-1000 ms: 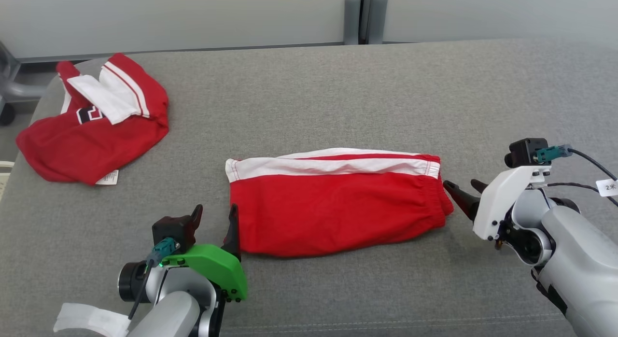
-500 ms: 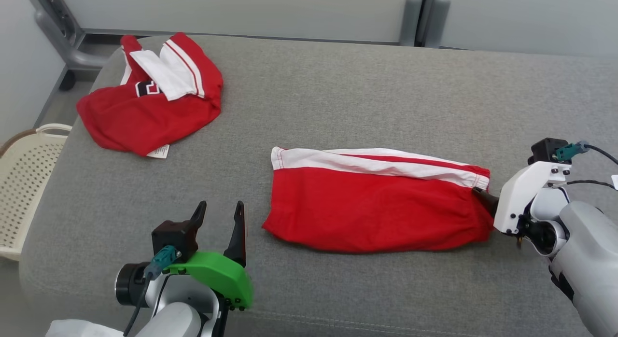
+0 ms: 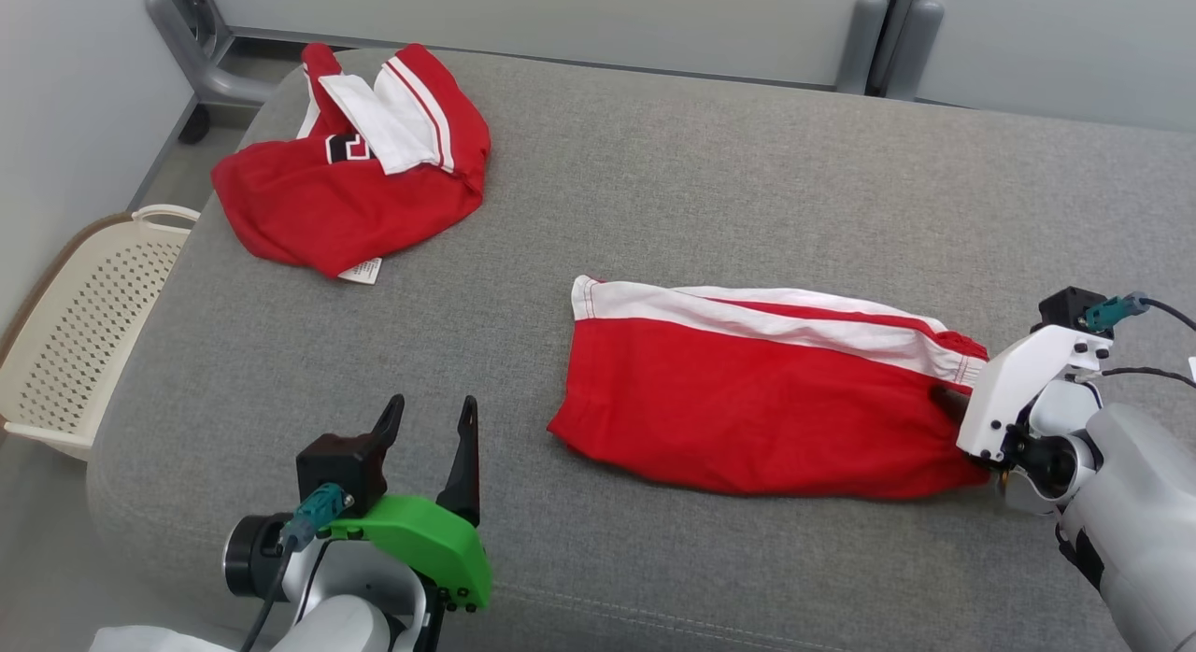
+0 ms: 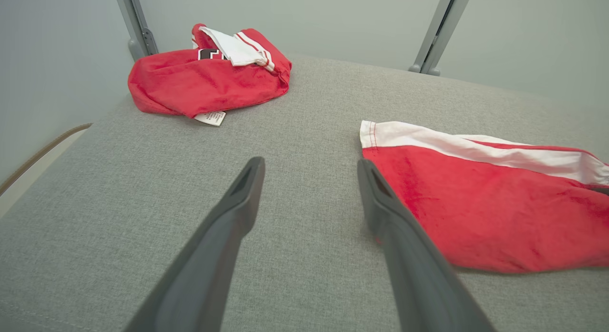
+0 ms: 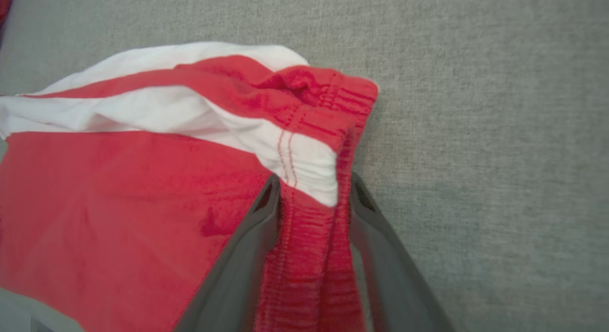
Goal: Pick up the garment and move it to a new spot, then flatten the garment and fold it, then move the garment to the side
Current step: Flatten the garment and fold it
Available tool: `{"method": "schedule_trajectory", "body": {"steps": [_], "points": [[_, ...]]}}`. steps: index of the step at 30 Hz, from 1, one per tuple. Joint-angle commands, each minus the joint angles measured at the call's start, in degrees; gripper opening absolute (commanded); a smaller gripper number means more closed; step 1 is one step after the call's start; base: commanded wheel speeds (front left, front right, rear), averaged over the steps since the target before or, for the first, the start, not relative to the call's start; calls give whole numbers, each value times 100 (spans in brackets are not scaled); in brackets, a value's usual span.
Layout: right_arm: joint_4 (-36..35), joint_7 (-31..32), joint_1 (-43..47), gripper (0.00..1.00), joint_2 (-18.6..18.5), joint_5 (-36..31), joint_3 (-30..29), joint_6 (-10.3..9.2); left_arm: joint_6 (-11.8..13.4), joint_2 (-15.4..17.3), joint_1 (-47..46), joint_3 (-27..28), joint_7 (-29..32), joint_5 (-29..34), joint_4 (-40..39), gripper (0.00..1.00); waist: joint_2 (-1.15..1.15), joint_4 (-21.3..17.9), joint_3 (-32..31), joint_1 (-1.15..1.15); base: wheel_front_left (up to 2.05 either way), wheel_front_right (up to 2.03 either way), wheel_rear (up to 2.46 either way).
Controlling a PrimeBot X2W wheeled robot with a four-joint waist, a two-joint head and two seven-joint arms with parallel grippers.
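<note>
The garment is a pair of red shorts with a white side stripe, folded flat on the grey cushion. My right gripper is at its right end, fingertips buried in the fabric. In the right wrist view the two dark fingers straddle the bunched elastic waistband of the garment, and the gripper is still closing on it. My left gripper stands open left of the shorts, apart from them. The left wrist view has that gripper with bare cushion between its fingers and the garment to the right.
A second red and white garment lies crumpled at the cushion's far left corner, also in the left wrist view. A cream perforated basket stands on the floor beside the cushion's left edge. Grey metal posts rise behind the cushion.
The head camera has turned, shifting the whole picture. My right gripper moved in from beside the waistband and is closing onto it. The left gripper now stands apart from the shorts' left edge.
</note>
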Motion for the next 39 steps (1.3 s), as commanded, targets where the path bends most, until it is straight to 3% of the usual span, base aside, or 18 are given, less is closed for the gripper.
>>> {"method": "schedule_trajectory", "body": {"steps": [1, 2, 16, 31, 39], "points": [[-13, -44, 81, 12, 15, 44, 2, 0, 22, 40, 88, -2, 14, 36, -17, 100, 0, 20, -18, 0, 0, 0, 0], [-13, -82, 93, 0, 9, 59, -19, -1, 20, 44, 85, -14, 21, 47, -21, 100, 0, 30, -28, 0, 0, 0, 0], [-91, 141, 73, 0, -100, 652, -329, -1, 38, 191, 256, -120, 81, 54, -132, 100, 0, -112, -272, 0, 0, 0, 0], [-349, 720, -13, 0, -928, 468, -351, -1, 69, 237, 244, -183, 165, 43, -512, 100, 0, -519, -313, 0, 0, 0, 0], [-812, 1117, 16, 0, -800, 329, -267, 0, 113, 264, 164, -179, 125, 90, -697, 100, 0, -668, -321, 0, 0, 0, 0]]}}
